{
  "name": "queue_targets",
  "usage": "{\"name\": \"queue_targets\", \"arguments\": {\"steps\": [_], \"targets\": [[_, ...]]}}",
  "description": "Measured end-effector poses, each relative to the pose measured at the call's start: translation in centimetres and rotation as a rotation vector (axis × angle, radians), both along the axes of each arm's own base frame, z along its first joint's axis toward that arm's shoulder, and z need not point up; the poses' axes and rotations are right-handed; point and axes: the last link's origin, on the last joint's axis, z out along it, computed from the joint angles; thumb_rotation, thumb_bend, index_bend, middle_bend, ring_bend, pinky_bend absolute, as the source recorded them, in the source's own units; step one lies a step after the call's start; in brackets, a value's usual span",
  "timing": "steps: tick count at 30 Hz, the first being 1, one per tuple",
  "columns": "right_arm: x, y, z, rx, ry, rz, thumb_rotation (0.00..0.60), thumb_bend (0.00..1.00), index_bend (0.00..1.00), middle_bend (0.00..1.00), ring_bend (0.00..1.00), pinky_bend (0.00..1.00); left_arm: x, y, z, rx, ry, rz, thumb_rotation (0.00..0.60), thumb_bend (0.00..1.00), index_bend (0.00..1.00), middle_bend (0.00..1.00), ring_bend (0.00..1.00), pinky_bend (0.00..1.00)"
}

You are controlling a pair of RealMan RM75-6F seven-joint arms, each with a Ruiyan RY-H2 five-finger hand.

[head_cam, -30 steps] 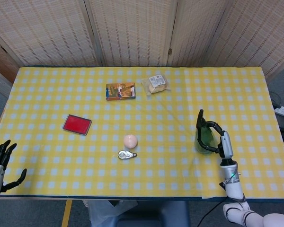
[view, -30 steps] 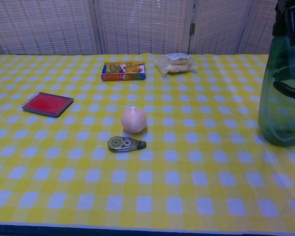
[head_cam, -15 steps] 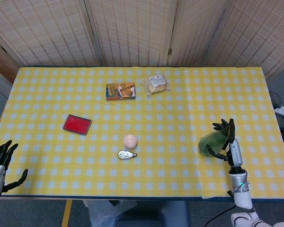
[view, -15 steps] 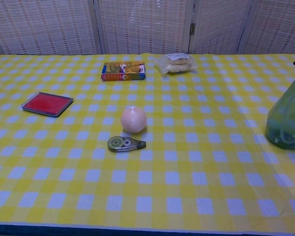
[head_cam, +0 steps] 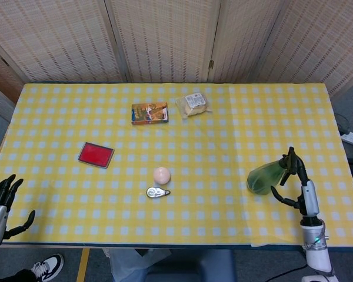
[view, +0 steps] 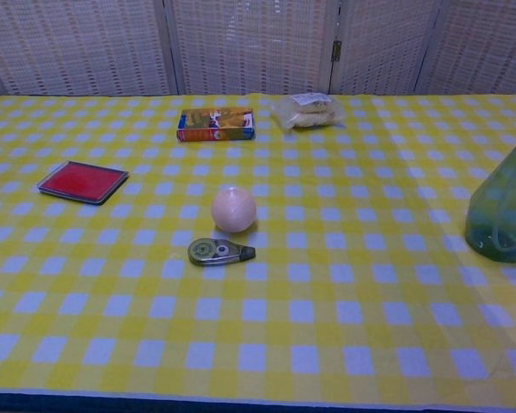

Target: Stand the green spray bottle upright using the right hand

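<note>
The green spray bottle (head_cam: 266, 177) is standing upright on the right part of the desk (head_cam: 223, 135), near the front edge, its fat base down on the cloth and its dark nozzle end up at the top. In the chest view only its base and lower body (view: 503, 215) are showing at the right border.

Going left to right: the left hand (head_cam: 0, 202) is hovering off the front-left corner of the desk, its fingers (head_cam: 5, 188) spreading wide and holding nothing. A red flat case (head_cam: 96, 154) is lying on the left part of the yellow checked cloth. Further back near the centre a small printed box (head_cam: 150, 113) is resting, with a clear packet of snacks (head_cam: 193, 104) just to its right. In the middle, a pink ball (head_cam: 162, 174) is sitting just behind a small tape dispenser (head_cam: 157, 192).

At the far right, the right hand (head_cam: 299, 185) is reaching up beside the bottle's nozzle end; its fingers (head_cam: 282, 198) are curving loosely apart, and whether any of them is touching the nozzle cannot be told.
</note>
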Motion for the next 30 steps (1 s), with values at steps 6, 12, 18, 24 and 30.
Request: {"name": "queue_targets", "arguments": {"steps": [6, 12, 18, 24, 30], "targets": [[0.2, 1.2, 2.5, -0.068, 0.154, 0.045, 0.6, 0.32, 0.0, 0.1, 0.09, 0.0, 0.1, 0.0, 0.1, 0.02, 0.004, -0.017, 0.312, 0.42, 0.01, 0.0, 0.0, 0.0], [0.2, 3.4, 5.7, -0.065, 0.412, -0.012, 0.6, 0.32, 0.0, 0.02, 0.01, 0.0, 0.4, -0.2, 0.2, 0.047, 0.012, -0.05, 0.314, 0.42, 0.01, 0.0, 0.0, 0.0], [1.4, 5.9, 8.4, -0.037, 0.738, -0.18, 0.6, 0.32, 0.0, 0.0, 0.0, 0.0, 0.6, -0.2, 0.0, 0.058, 0.033, -0.077, 0.313, 0.41, 0.01, 0.0, 0.0, 0.0], [2.5, 7.7, 9.3, -0.007, 0.97, -0.332, 0.6, 0.32, 0.0, 0.0, 0.0, 0.0, 0.5, -0.1, -0.2, 0.068, 0.045, -0.07, 0.312, 0.41, 0.01, 0.0, 0.0, 0.0], [1.7, 8.2, 9.6, 0.109, 0.986, -0.392, 0.6, 0.32, 0.0, 0.0, 0.0, 0.0, 0.6, -0.1, -0.3, 0.071, 0.06, -0.068, 0.314, 0.41, 0.01, 0.0, 0.0, 0.0]]}}
